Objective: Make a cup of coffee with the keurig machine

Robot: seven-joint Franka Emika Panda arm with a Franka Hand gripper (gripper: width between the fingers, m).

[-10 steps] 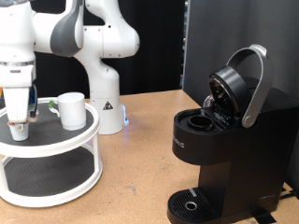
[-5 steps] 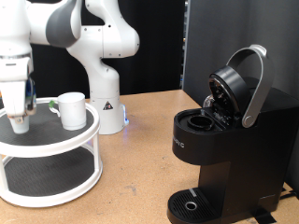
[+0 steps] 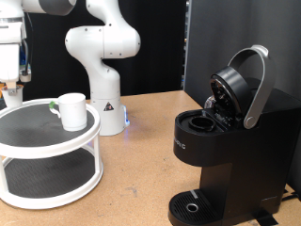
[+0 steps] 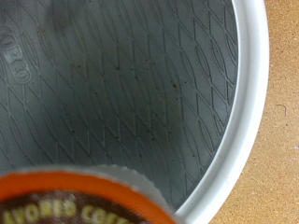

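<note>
Exterior view: gripper [image 3: 11, 89], clamped around an orange-rimmed coffee pod [image 4: 79, 201], hangs above the white round tiered stand [image 3: 56, 149]; pod-fetching step, calling for the open black boxy keurig machine [image 3: 226, 141].

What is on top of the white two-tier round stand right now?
A plain white ceramic mug stands on the white round stand's grey top shelf. The lower shelf looks bare. The end effector, above the stand's left edge, carries an orange-rimmed coffee pod.

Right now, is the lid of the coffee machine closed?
No, the keurig machine has its lid tilted up and back, so the round pod chamber below it is open to view.
</note>
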